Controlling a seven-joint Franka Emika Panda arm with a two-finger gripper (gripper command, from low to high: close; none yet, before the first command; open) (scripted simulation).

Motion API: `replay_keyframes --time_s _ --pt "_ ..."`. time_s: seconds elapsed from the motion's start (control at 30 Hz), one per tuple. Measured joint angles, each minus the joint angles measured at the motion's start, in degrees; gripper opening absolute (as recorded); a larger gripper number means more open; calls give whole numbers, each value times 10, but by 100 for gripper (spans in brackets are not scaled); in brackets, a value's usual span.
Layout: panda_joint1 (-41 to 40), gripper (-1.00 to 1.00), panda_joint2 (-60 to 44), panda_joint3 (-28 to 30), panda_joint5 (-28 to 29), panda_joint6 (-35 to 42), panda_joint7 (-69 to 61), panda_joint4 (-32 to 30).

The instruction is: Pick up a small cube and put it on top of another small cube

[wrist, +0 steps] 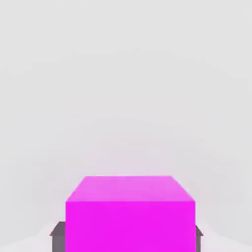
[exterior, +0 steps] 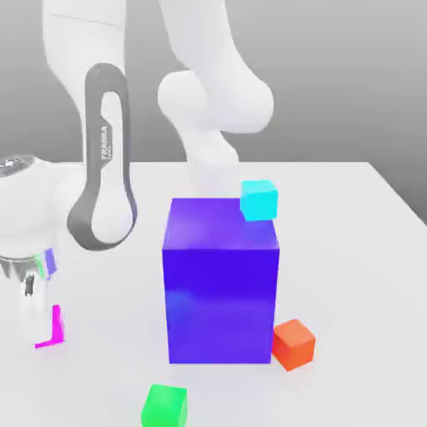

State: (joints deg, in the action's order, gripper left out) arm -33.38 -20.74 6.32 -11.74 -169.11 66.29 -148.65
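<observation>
A small magenta cube (exterior: 52, 327) sits low at the exterior view's left, just over the white table (exterior: 350, 250). My gripper (exterior: 42, 325) reaches down around it, and one pale finger (exterior: 29, 304) shows beside the cube. In the hand view the magenta cube (wrist: 130, 216) lies between two dark pads (wrist: 58, 236) that press against its sides, so the gripper is shut on it. Other small cubes are a cyan one (exterior: 259, 200), an orange one (exterior: 293, 343) and a green one (exterior: 163, 406).
A big blue block (exterior: 221, 279) stands mid-table. The cyan cube is at its far upper corner, the orange cube by its near right corner and the green cube near the front edge. A small purple patch (exterior: 50, 261) shows by my hand.
</observation>
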Motion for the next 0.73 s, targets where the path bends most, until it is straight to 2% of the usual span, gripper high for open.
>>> replay_keyframes --time_s 0.2,0.47,0.6,0.63,0.73 --pt "31 -100 105 37 63 85 48 -19" --pt "183 -100 114 -82 120 190 128 78" --pt "216 -100 45 -98 140 145 148 103" --pt "218 100 29 -97 143 131 150 105" --pt "218 100 29 -97 143 131 150 105"
